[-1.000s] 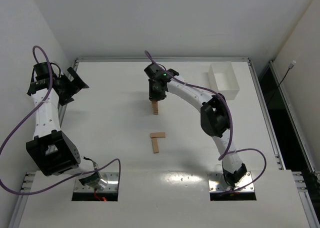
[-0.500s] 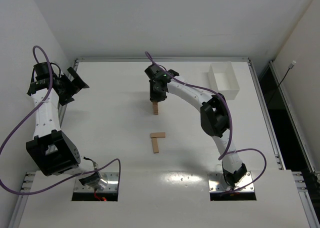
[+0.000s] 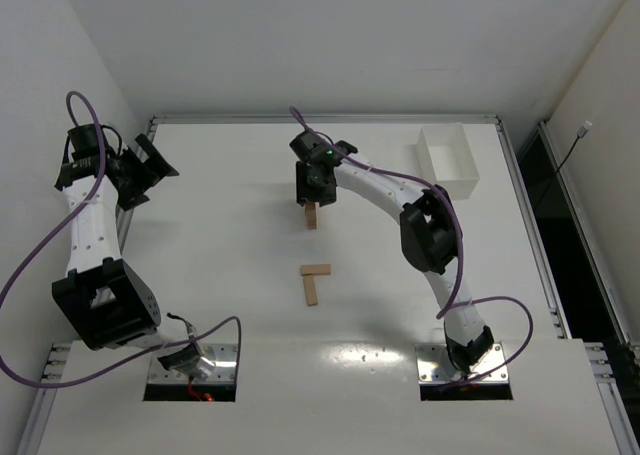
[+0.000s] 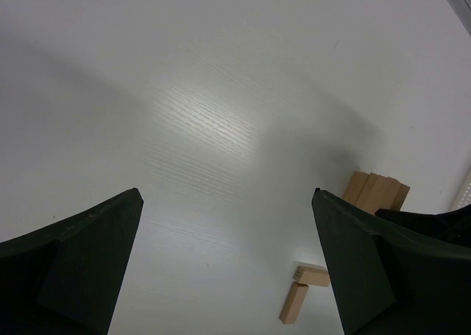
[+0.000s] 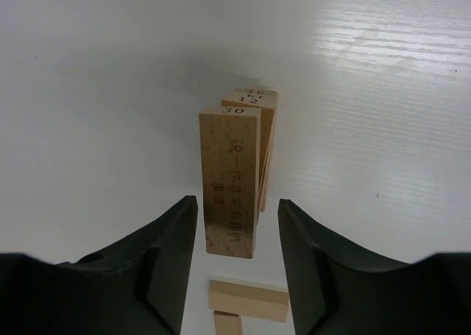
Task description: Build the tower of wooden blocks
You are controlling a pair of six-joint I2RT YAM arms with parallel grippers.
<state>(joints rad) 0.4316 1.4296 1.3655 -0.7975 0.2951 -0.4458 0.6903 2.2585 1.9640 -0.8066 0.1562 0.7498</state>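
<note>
Tower [image 3: 311, 216]: located near the centre of the white table [image 3: 220, 235], slightly toward the far side. In the right wrist view it [image 5: 254, 107] appears as a narrow stack of tan blocks with printed numbers on the end faces.

Right gripper [image 3: 312, 197]: positioned directly over the stack. In the wrist view the right gripper [image 5: 237, 204] has its jaws spread, one on each side of the top block [image 5: 232, 188]. A clear gap shows on one side. The other finger lies very close to the wood, and contact there cannot be confirmed.

Loose wood blocks [image 3: 316, 270]: two pieces lying flat in an L shape, nearer the arm bases and well apart from the stack.

Left gripper [image 3: 155, 170]: held above the far left corner of the table, jaws wide apart, holding nothing. Its wrist view looks between the black fingers [image 4: 81, 261] at bare table, with the stack [image 4: 375, 191] off to the right.

Surface: matt white with a faint wood grain and a soft light reflection [image 4: 210, 121]. A metal rail [image 3: 320, 119] borders the far edge.

Room: plain white walls [image 3: 300, 45] enclose the table. A white bin [image 3: 448, 182] stands at the far right corner. Purple cables [image 3: 30, 265] run along both arms.
</note>
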